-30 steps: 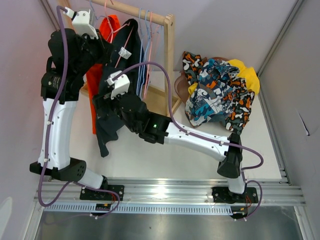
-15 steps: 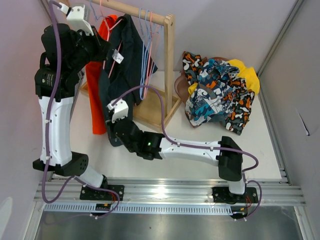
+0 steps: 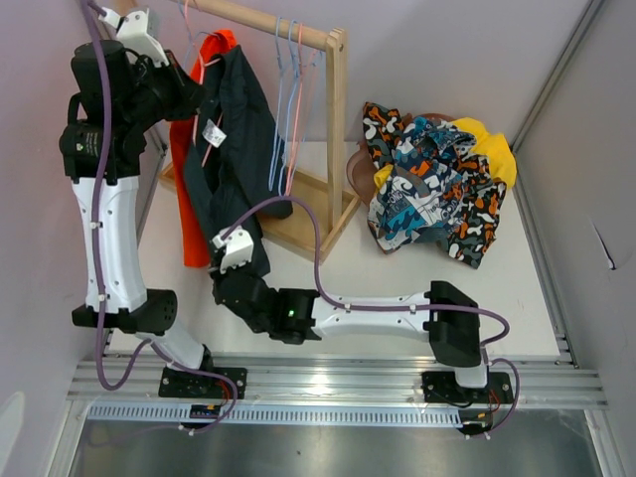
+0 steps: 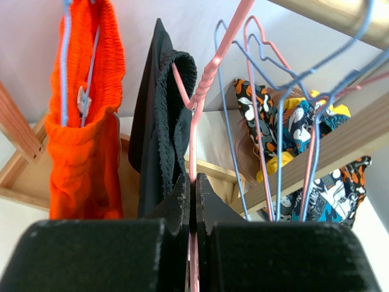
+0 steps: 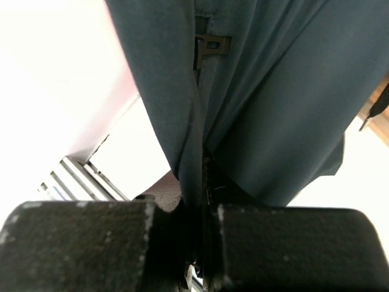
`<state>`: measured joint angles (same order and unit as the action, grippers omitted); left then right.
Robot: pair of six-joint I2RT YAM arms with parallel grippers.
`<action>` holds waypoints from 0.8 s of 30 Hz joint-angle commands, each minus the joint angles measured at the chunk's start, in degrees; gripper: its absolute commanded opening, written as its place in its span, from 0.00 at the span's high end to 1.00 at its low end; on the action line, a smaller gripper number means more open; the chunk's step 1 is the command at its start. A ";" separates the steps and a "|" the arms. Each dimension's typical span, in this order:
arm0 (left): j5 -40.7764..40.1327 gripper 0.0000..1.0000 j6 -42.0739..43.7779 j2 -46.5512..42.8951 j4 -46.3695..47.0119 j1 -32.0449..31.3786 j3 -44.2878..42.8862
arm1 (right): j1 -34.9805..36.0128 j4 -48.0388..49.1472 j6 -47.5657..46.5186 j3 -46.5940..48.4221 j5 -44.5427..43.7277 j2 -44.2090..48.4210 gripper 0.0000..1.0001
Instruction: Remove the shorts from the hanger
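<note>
The left fingers are squeezed shut on the thin wire of the pink hanger, up high by the wooden rail. The right fingers are pinched tight on the bottom edge of the black shorts.

In the last second the right arm has come down a long way. It was up beside the rail, and now it is lower, in front of the rack, with the cloth still in its grip. The left arm has swung a little to the left, keeping the hanger up. So the black shorts are now stretched long between the two arms. It looks like a tug: one arm holds the hanger and the other pulls the shorts off it. They are not off yet. The wrist view shows the waistband hooked over the pink wire.

The orange shorts hang beside them on a blue hanger. The pile of shorts, yellow and printed, lies on the surface to the right of the rack, well apart.

Some things are hard to see. From above, the right fingers hide under their own arm. The top of the pink hook is cut off, so I cannot tell if it is on the rail. The far side of the waistband is hidden too.
</note>
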<state>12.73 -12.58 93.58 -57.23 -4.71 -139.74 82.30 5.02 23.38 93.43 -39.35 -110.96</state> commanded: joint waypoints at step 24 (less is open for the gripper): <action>9.12 1.00 -22.23 -14.83 33.69 7.79 26.83 | 10.52 -21.09 -19.96 15.75 -26.74 -4.36 1.00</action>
<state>16.40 -32.16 79.79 -33.69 2.39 -108.47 93.56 -17.63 4.82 110.98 -63.81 -121.47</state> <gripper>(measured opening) 0.023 0.046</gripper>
